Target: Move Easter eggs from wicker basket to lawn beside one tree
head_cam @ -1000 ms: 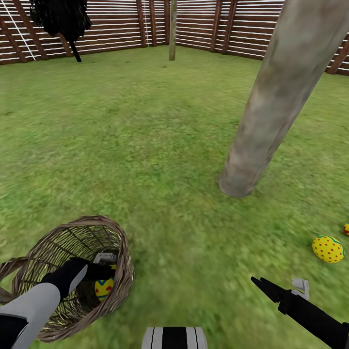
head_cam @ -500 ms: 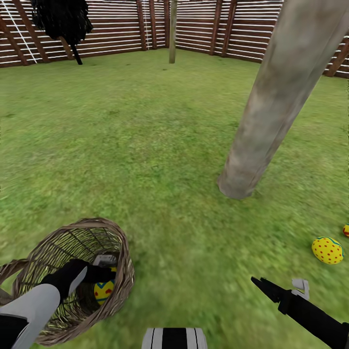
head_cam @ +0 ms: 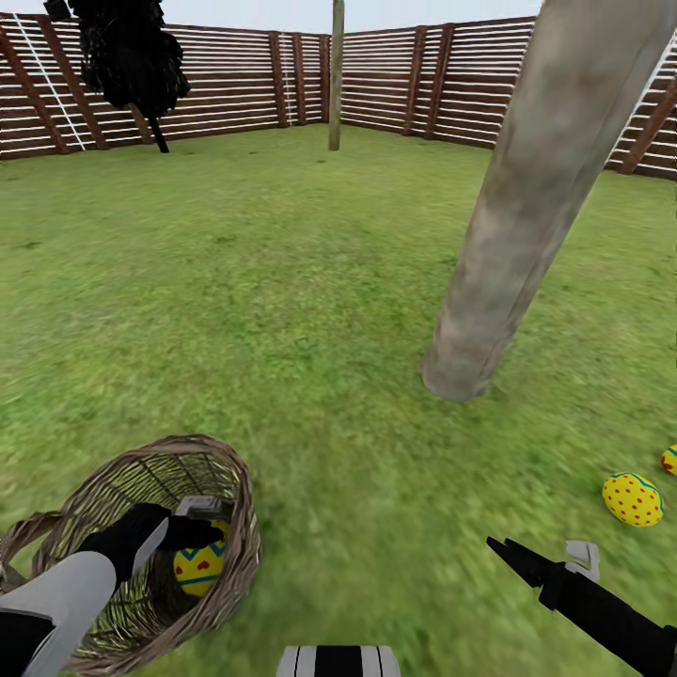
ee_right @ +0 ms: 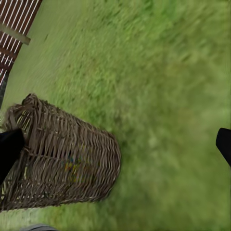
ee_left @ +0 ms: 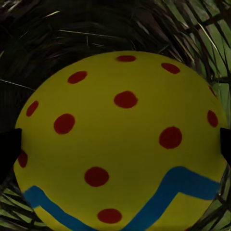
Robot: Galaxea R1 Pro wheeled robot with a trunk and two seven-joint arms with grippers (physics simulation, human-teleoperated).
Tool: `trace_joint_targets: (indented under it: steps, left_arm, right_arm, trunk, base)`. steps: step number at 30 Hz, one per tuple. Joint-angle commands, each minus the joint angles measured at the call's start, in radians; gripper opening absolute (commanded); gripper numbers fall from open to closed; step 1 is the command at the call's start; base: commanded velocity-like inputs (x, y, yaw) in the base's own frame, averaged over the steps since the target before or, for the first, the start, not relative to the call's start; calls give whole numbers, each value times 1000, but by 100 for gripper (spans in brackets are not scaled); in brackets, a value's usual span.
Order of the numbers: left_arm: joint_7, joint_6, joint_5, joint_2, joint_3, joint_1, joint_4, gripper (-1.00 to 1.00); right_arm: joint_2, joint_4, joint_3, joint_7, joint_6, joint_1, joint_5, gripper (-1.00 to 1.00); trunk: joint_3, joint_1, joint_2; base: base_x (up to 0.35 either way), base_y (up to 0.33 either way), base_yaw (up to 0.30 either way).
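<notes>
Right now the left gripper [head_cam: 209, 536] is down inside the wicker basket [head_cam: 240, 498], which sits on the lawn [head_cam: 282, 282] near the robot's left side. The last egg [head_cam: 199, 567] in the basket is yellow with red marks and a blue zigzag band. In the left wrist view that egg [ee_left: 120, 139] looks very big and sits right between the two dark finger tips, one on each side, so the jaws seem to be closed on the egg, or very nearly so. Its fat middle is what lies across the jaws, but which way its long axis points is hard to tell. Two more eggs already lie on the grass by the tree [head_cam: 527, 216]: a dotted egg [head_cam: 633, 498] and another egg [head_cam: 669, 460] at the picture's edge, both off to the robot's right. The right gripper [head_cam: 550, 559] hangs low over the grass with its jaws wide apart and nothing in them, and it is the one closer to those eggs. The left arm is the one at the basket, so I think it has to lift the egg straight up and out, then carry it across to the right toward the trunk. The basket wall stands close around the egg, so a bump there could knock it loose.
</notes>
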Motion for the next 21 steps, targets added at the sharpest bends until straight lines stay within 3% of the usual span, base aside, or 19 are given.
trace_joint_targets:
  steps: [1, 5, 16, 21]
  left_arm:
    - [3, 6, 10, 1, -7, 0, -2, -100]
    - [41, 7, 10, 1, -7, 0, 4, -100]
    - [51, 14, 10, 4, -7, 1, 12, -100]
    - [56, 16, 9, 26, -7, 5, 12, -100]
  right_arm:
    - [0, 1, -1, 1, 6, 0, -4, 100]
    - [0, 2, -1, 0, 6, 0, -4, 100]
    - [0, 14, -1, -1, 5, 1, -4, 100]
    - [0, 28, 0, -5, 3, 1, -3, 100]
  trunk:
    - [3, -1, 0]
    - [19, -2, 1]
    - [61, -7, 4]
    - [81, -10, 5]
  base:
    - [0, 0, 0]
    - [0, 0, 0]
    - [0, 0, 0]
    - [-16, 0, 0]
